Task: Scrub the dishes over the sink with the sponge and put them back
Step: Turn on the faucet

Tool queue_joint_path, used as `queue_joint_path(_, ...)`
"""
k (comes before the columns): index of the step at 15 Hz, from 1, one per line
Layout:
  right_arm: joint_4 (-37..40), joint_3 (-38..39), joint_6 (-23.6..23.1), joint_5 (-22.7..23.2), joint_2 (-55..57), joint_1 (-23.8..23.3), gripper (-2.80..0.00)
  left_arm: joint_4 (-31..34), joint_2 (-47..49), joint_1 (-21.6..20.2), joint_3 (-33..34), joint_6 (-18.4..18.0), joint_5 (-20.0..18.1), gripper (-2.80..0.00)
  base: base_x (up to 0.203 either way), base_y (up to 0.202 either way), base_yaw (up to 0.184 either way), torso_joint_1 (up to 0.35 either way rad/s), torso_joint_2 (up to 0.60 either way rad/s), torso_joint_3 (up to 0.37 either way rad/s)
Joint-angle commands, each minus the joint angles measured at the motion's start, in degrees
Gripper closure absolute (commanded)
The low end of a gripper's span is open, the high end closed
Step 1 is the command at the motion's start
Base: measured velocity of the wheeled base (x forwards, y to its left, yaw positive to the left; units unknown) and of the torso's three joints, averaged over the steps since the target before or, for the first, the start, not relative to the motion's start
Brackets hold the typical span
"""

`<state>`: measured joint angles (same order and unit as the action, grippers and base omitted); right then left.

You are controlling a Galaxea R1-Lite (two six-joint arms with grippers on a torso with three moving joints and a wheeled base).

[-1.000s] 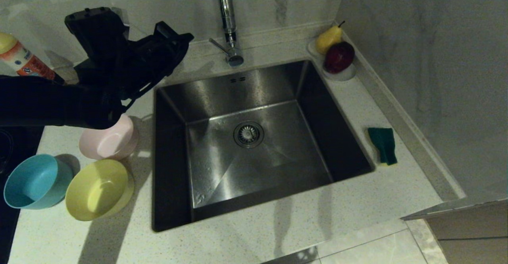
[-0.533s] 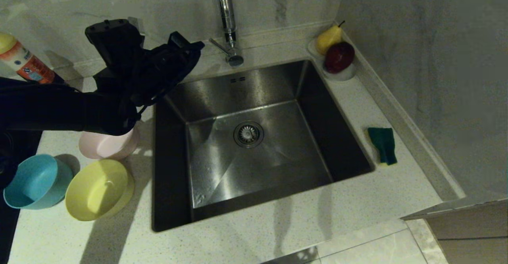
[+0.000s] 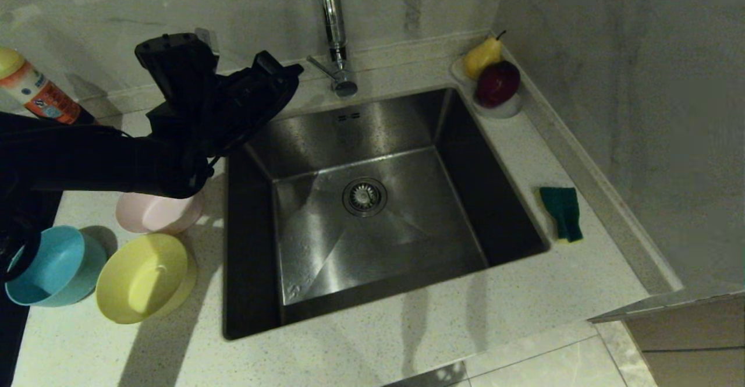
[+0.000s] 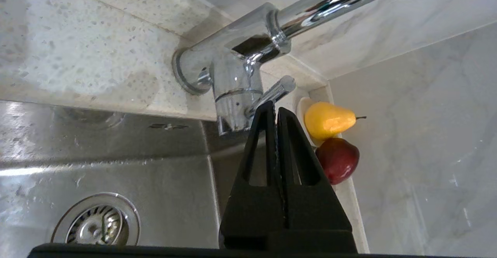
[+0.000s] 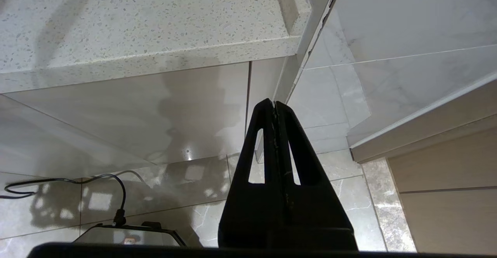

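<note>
Three bowls stand on the counter left of the sink: a pale pink bowl, partly under my left arm, a teal blue bowl and a yellow bowl. The dark green sponge lies on the counter right of the sink. My left gripper hovers shut and empty over the sink's back left corner, its tips just short of the tap lever. My right gripper hangs shut and empty in front of the counter edge, out of the head view.
A chrome tap rises behind the sink. A yellow pear and a red apple sit on a small white dish in the back right corner. A detergent bottle stands far left. Walls close off the back and right.
My left arm has swung right and a little down, from above the pink bowl towards the tap, with the gripper staying shut. The bowls and sponge have not moved.
</note>
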<state>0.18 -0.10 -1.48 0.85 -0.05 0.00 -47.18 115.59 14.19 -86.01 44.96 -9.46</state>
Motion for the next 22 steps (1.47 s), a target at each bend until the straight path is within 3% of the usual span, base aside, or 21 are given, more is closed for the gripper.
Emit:
queue_joint_path(1, 0.0, 0.0, 0.0, 0.0, 0.0, 0.0, 0.0, -0.2, 0.6, 0.0, -1.9, 0.2, 0.1, 0.0, 0.0, 0.0, 0.0, 0.0, 0.0, 0.0)
queue_joint_path(9, 0.0, 0.0, 0.0, 0.0, 0.0, 0.0, 0.0, -0.2, 2.6, 1.0, -5.5, -0.7, 0.1, 0.0, 0.0, 0.0, 0.0, 0.0, 0.0, 0.0)
queue_joint_path(22, 0.0, 0.0, 0.0, 0.0, 0.0, 0.0, 0.0, -1.0, 3.2, 1.3, -4.5, -2.7, 1.0, 0.0, 0.0, 0.0, 0.0, 0.0, 0.0, 0.0)
